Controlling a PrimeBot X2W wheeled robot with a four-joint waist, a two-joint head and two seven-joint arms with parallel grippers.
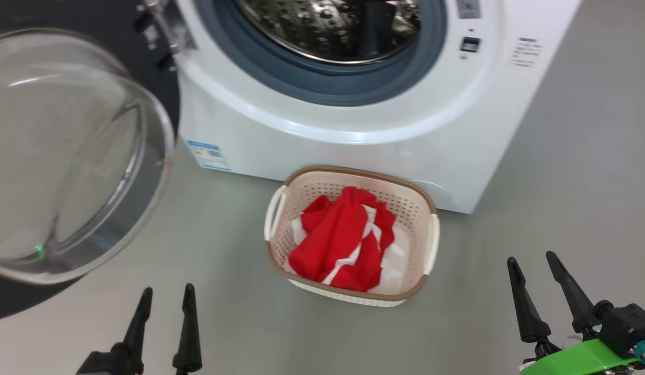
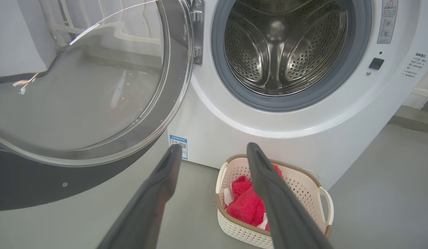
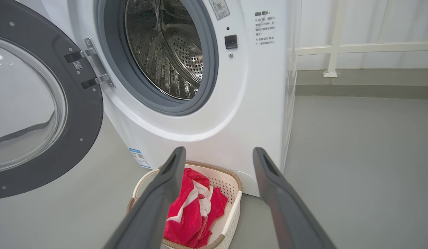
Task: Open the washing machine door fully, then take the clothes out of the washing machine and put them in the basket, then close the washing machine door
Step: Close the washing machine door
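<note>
1. The clothes [image 1: 343,239] sit in the basket [image 1: 354,170], on the floor [image 1: 562,182] just in front of the washing machine [image 1: 354,140]. The drum [image 2: 283,45] looks empty, so only closing seems left.
2. The washing machine door [image 1: 67,156] hangs wide open on the robot's left.
3. The left gripper [image 1: 167,289] and right gripper [image 1: 531,259]: jaws spread wide, holding nothing.
4. Best bet: left gripper pushes the black rim [image 3: 86,121] far from the hinge [image 3: 93,65], in a smooth arc until it latches, clear of the basket.
</note>
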